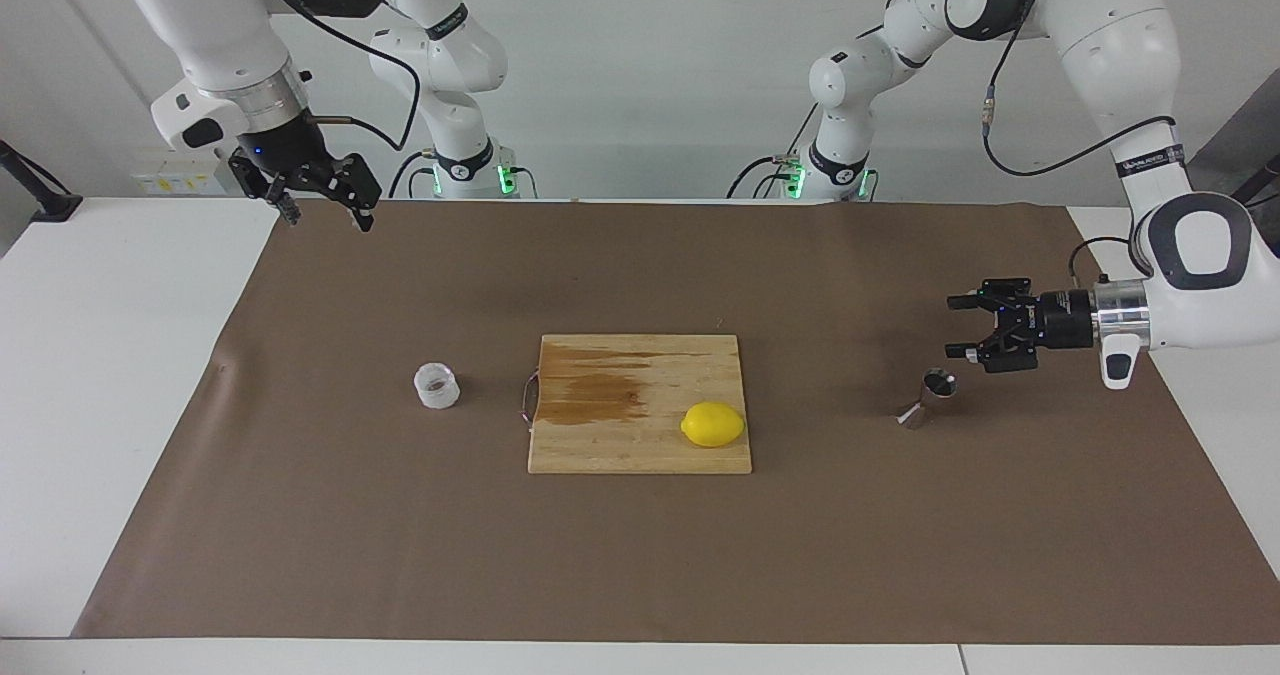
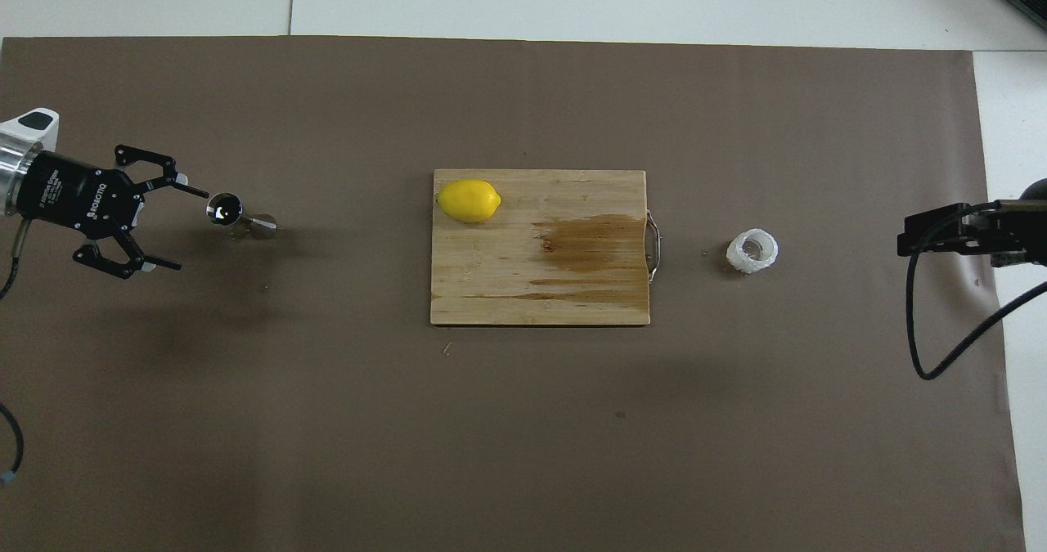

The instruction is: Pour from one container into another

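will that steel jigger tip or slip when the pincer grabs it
The jigger stands on a small cone base with a narrow waist, so a sideways nudge probably tips it. Its shiny metal looks slippery. The open left pincer is beside it, not touching.

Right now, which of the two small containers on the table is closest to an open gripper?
The steel jigger, hourglass-shaped, toward the left arm's end of the table: the open left gripper hangs right beside it. The white ridged plastic cup stands alone, apart from the right gripper.

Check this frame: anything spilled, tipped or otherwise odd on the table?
A brown wet-looking stain spreads over the cutting board at its handle end, toward the plastic cup. Cup and jigger both stand upright; the lemon sits on the board.
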Motion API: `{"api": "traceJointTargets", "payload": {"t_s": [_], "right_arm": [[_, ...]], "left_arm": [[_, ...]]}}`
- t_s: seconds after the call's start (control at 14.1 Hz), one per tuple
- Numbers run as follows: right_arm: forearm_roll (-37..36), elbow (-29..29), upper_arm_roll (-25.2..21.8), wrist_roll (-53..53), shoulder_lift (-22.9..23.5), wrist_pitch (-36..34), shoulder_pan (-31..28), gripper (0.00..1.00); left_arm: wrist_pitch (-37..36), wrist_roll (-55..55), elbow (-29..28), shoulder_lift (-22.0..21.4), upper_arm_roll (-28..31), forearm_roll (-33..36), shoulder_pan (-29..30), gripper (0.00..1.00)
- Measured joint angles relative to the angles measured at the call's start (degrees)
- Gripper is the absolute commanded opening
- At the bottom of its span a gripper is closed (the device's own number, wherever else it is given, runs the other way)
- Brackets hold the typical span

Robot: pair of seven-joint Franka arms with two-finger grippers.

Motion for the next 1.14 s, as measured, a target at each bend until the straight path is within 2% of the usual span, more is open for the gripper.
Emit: {"api": "traceJointTargets", "payload": {"t_s": [0.28,0.64,1.14], "right_arm": [[0.0,0.0,0.0,0.0,0.0,0.0,0.0,1.00],[0.0,0.0,0.0,0.0,0.0,0.0,0.0,1.00],[0.0,0.0,0.0,0.0,0.0,0.0,0.0,1.00]], "left_arm": [[1.4,-2.2,0.1,1.5,-1.7,-2.3,0.9,1.00],[1.4,-3.4,0.3,6.6,-9.3,-2.3,6.5,1.00],[1.3,-4.4,0.4,10.2,-11.9,-2.0,8.8,1.00]]}}
